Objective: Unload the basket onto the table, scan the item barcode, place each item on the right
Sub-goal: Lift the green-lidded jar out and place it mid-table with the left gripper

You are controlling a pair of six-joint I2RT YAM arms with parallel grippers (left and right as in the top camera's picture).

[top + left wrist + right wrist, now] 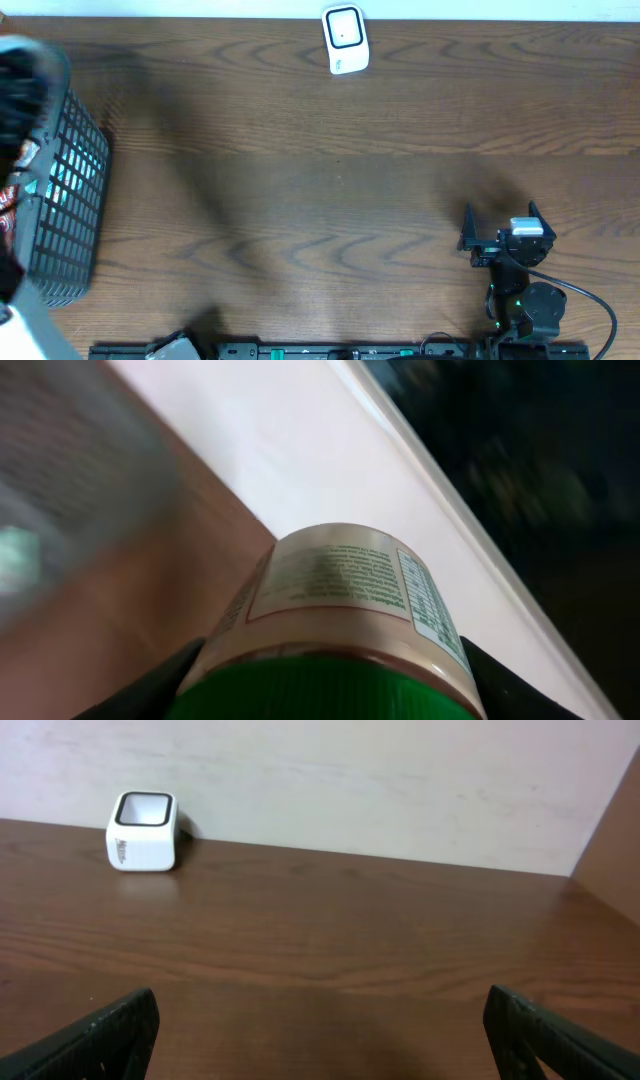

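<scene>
Left pincer (335,690) clamps green-lidded jar (340,585).

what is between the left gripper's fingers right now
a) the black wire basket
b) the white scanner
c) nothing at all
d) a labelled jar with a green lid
d: the left wrist view shows the jar, green lid toward the camera, sitting between the dark fingers of the left gripper.
</scene>
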